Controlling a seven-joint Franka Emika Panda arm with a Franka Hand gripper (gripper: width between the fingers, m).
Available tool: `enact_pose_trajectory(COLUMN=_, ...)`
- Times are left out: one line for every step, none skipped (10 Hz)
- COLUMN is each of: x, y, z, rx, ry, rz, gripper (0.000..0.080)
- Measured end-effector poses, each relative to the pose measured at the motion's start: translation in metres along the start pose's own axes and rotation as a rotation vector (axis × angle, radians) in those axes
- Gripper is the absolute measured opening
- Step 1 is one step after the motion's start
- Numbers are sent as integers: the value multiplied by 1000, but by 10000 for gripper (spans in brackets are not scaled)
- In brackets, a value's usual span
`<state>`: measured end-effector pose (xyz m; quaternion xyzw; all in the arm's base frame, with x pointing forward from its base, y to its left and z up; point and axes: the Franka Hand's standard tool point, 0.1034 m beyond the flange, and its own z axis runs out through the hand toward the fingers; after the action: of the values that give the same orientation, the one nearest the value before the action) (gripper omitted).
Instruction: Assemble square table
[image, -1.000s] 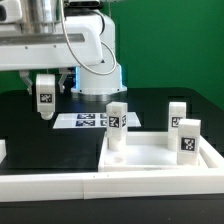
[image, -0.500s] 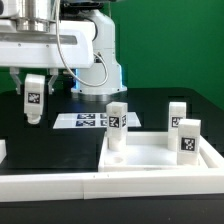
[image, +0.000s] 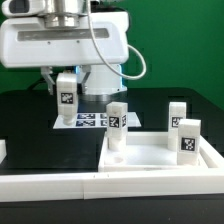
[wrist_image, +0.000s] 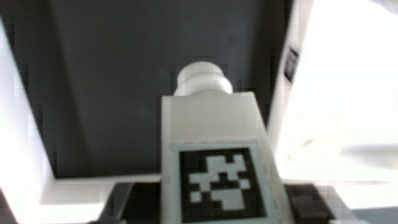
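Observation:
A white leg post (image: 66, 102) with a black-and-white tag hangs upright above the black worktop, my gripper (image: 66, 78) shut on its upper end. In the wrist view the same leg post (wrist_image: 210, 120) fills the middle, its round tip pointing away. My gripper (wrist_image: 221, 203) clamps it from both sides at the tag, with dark fingers (wrist_image: 146, 200) showing beside it. The square table slab (image: 150, 160) lies at the exterior view's lower right with three tagged legs standing on it: one (image: 117, 127) at its far left corner, two (image: 178, 114) (image: 188, 138) on the right. The held leg hangs left of the slab.
The marker board (image: 92, 120) lies flat on the worktop just behind the held leg. A long white bar (image: 50, 186) runs along the front edge, and a small white piece (image: 2, 150) sits at the exterior view's far left. The slab's edge (wrist_image: 338, 100) shows beside the leg.
The arm has turned, and the held leg has travelled from the exterior view's far left toward the right, closer to the slab. The grip on it has not changed.

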<state>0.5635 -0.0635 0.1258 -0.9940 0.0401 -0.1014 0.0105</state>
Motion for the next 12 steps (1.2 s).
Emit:
enact_pose_trajectory(x=4, y=-7, z=1, rx=-1, ry=12, rz=7, gripper=290)
enact_pose_trajectory(x=3, y=-5, z=1, rx=-1, ry=10, rz=5, gripper=290)
enact_pose_trajectory(x=3, y=-5, z=2, rx=-2, ry=9, rz=7, gripper=290)
enact_pose_trajectory(x=3, y=-5, z=2, rx=-2, ry=9, rz=6, gripper=290)
enact_pose_trajectory(x=3, y=-5, z=2, rx=-2, ry=8, rz=7, gripper=290)
enact_pose_trajectory(x=2, y=-5, z=3, rx=-2, ry=7, rz=7, gripper=290)
enact_pose_trajectory(x=3, y=-11, z=6, rx=3, ry=1, rz=26, gripper=290)
enact_pose_trajectory(x=14, y=-20, z=8, rx=13, ry=-5, rz=25, gripper=290)
enact_pose_trajectory(x=26, y=-27, z=10, rx=14, ry=9, rz=20, gripper=290)
enact_pose_trajectory(x=33, y=-33, z=12, rx=13, ry=25, rz=12, gripper=290)
enact_pose_trajectory(x=39, y=-39, z=13, rx=11, ry=49, rz=2, gripper=290)
enact_pose_trajectory(x=43, y=-42, z=11, rx=8, ry=72, rz=-11, gripper=290)
